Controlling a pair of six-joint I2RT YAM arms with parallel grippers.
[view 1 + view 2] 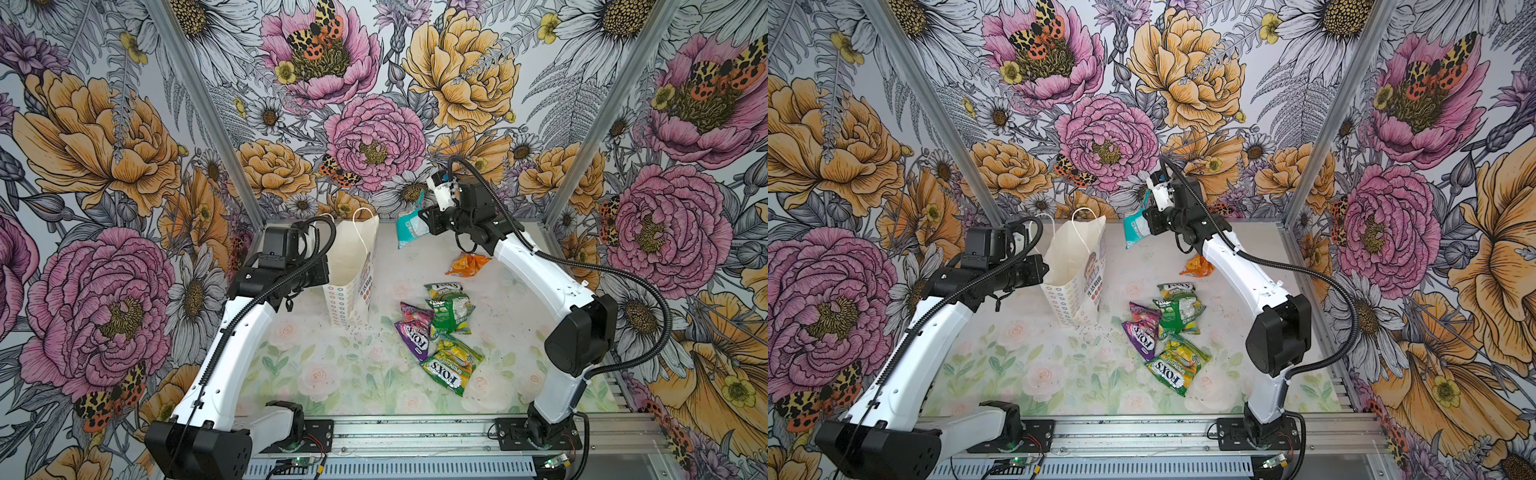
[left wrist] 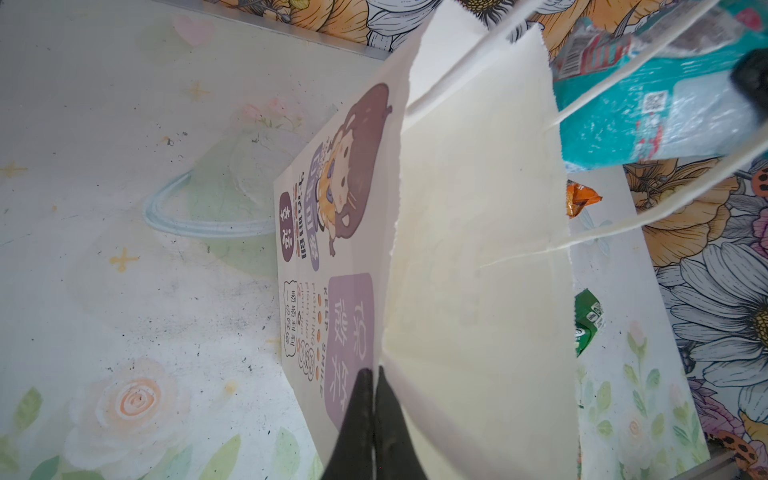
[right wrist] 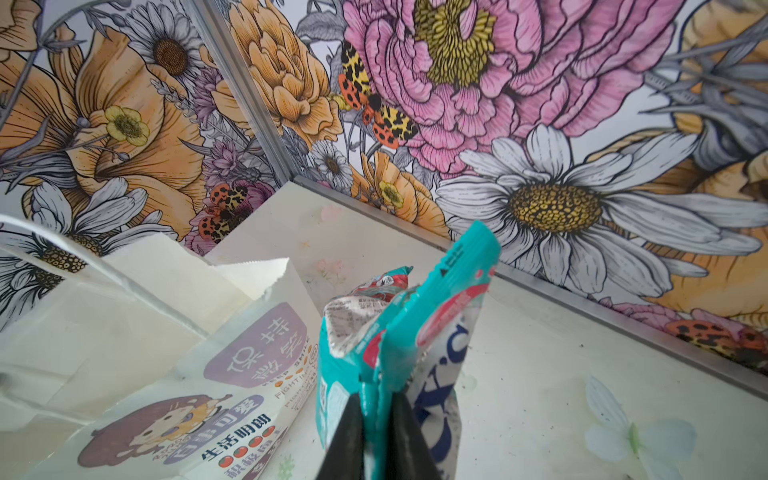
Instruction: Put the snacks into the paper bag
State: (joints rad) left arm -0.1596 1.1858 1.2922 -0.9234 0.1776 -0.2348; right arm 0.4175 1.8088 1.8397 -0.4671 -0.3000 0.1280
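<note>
- Across the pale floral table mat, the task's things spread from the back into the front half between the two arms – bag left of centre, loose packets right of it.
- The paper bag stands upright, long axis vertical, mouth open to the top and cord handles rising above the rim. Its printed front faces the right arm's side; a flower-patterned side faces the camera head.
- The left gripper has its fingers pressed together on the bag's top rim, the paper pinched between them at the edge of the printed front.
- The right gripper is clamped on an edge of the teal-white packet.
- That packet hangs clear of the table – just beside the bag's mouth on its right, not touching it, long axis near upright and slightly tilted.
- The orange packet lies flat under the right forearm.
- Three green-yellow packets and the purple packet lie in an overlapping cluster right of the bag's base, apart from it.
</note>
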